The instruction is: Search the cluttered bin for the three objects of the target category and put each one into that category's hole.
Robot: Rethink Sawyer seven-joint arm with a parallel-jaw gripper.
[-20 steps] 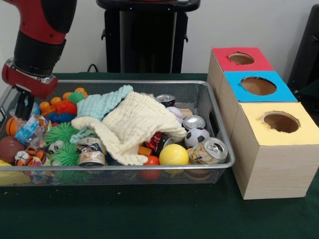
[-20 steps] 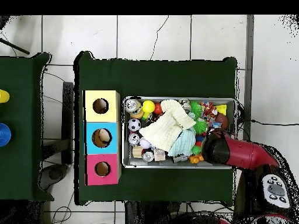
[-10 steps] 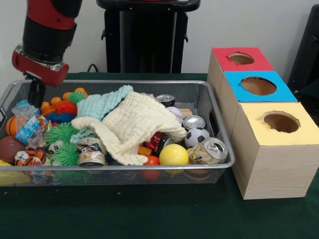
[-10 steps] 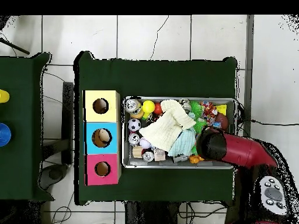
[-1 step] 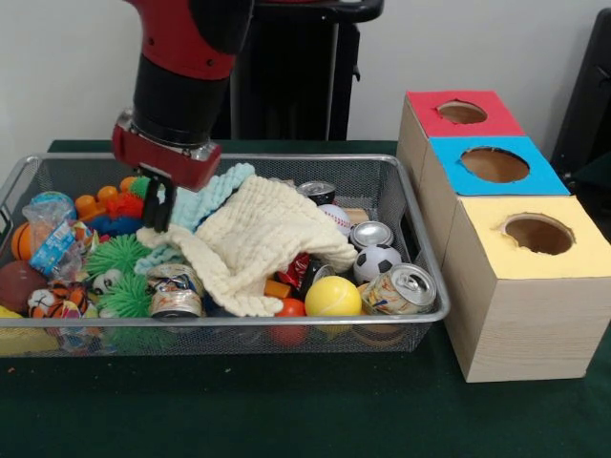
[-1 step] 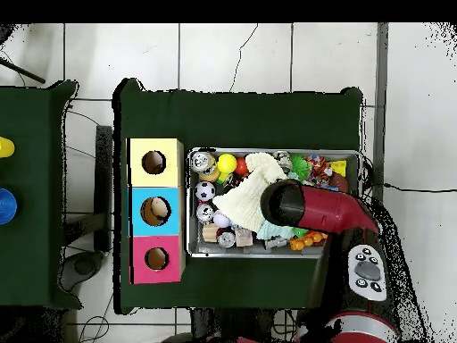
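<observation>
Here the gripper (image 5: pixel 158 202) hangs just over the pale blue waffle-weave cloth (image 5: pixel 196 198) at the back of the wire-mesh bin (image 5: pixel 286 321), its dark tips low beside the cloth, closed together. A cream, puffy-textured cloth (image 5: pixel 258 234) drapes over the middle of the heap, with spiky green balls (image 5: pixel 116 256) to its left, and a smooth yellow ball (image 5: pixel 332 297), a soccer ball (image 5: pixel 377 261) and dented metal cans (image 5: pixel 401 288) to its right. Beside the bin on the green-covered desk (image 5: pixel 286 410) stand three wooden boxes with round holes, topped red (image 5: pixel 462 114), blue (image 5: pixel 493 164) and yellow (image 5: pixel 537 235).
</observation>
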